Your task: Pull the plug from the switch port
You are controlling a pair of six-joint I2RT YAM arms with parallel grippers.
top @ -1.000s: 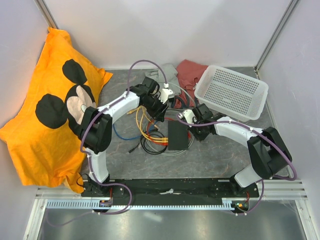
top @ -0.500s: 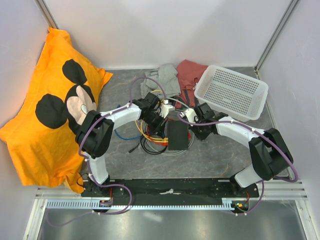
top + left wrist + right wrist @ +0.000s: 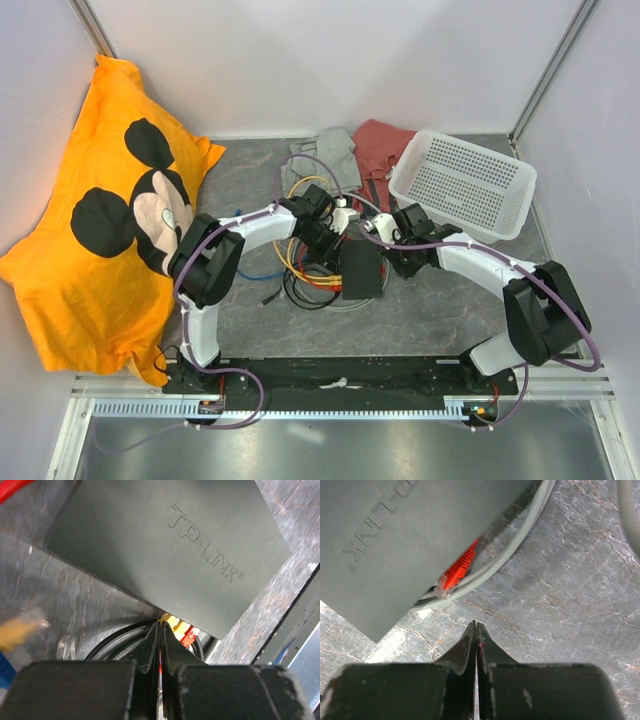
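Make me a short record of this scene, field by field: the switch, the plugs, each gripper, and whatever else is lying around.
switch: flat black TP-LINK box, logo side up
plugs: yellow plug and red plug at its edge; which sockets cannot be told
left gripper: shut, empty, tips close to the yellow plug
right gripper: shut, empty, over bare tabletop near the red plug
cables: loose tangle left of the box
other: white basket, orange cloth

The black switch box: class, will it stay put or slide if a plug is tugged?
Probably slides: the switch box looks flat and light, lying loose on smooth table. Its plugged cables would likely drag it along.
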